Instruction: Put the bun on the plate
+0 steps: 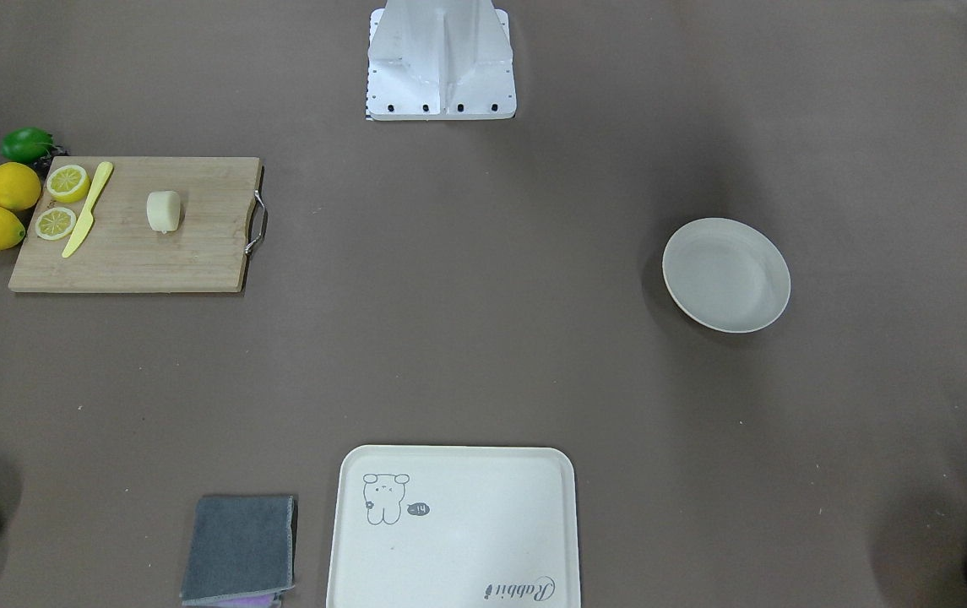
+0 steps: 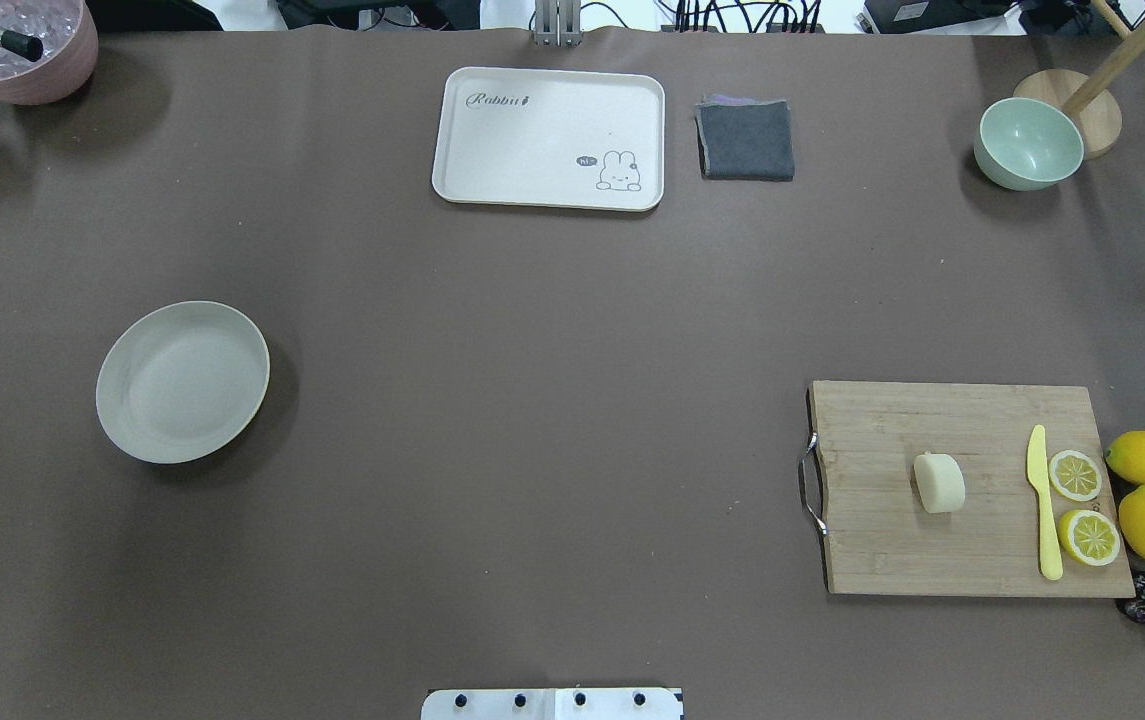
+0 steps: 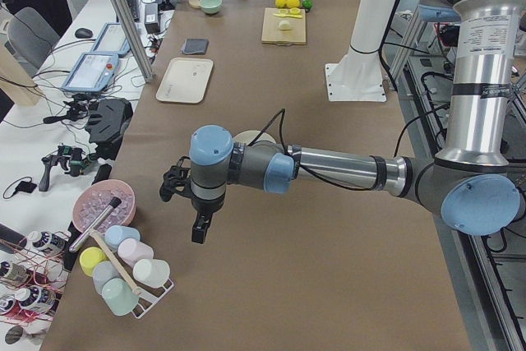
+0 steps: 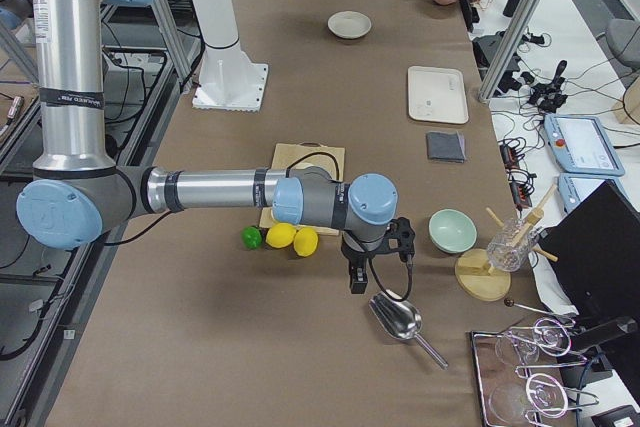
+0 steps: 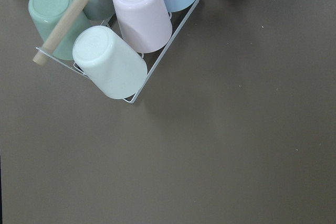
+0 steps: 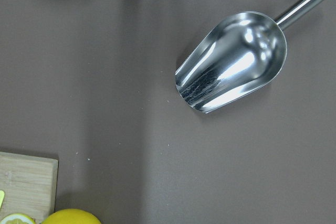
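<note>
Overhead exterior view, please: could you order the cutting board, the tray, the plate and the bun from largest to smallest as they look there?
1. cutting board, clearly the largest.
2. tray.
3. plate, somewhat smaller than the tray, which lies farther from the camera.
4. bun, by far the smallest.

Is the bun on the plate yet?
No, not yet. The bun sits on the wooden cutting board, and the plate, far from it, is empty.
</note>
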Robot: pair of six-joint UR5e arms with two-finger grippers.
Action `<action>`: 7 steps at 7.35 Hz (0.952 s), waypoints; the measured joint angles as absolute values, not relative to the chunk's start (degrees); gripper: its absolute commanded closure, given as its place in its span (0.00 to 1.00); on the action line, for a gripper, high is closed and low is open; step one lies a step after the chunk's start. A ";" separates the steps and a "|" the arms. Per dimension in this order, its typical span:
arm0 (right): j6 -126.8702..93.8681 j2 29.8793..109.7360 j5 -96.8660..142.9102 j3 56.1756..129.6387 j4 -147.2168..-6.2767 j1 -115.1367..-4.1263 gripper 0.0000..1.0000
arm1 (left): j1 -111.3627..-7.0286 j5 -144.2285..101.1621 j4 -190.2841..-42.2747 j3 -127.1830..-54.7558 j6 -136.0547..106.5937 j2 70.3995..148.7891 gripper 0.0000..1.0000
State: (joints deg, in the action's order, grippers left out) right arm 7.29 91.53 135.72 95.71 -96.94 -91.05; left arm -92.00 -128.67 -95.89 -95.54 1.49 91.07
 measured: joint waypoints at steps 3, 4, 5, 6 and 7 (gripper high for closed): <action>7.30 91.51 135.84 95.77 -96.68 -91.06 0.00 | -91.98 -128.67 -95.89 -95.64 1.49 91.13 0.02; 7.30 91.52 135.86 95.75 -96.33 -91.06 0.00 | -92.01 -128.69 -95.91 -95.71 1.49 91.14 0.02; 7.30 91.53 135.87 95.72 -96.16 -91.06 0.00 | -92.00 -128.94 -95.95 -95.78 1.51 91.17 0.02; 7.30 91.54 135.88 95.67 -96.10 -91.06 0.00 | -91.94 -129.40 -95.99 -95.82 1.57 91.27 0.02; 7.29 91.53 135.88 95.64 -96.05 -91.05 0.00 | -91.77 -129.73 -96.39 -96.02 1.60 91.32 0.02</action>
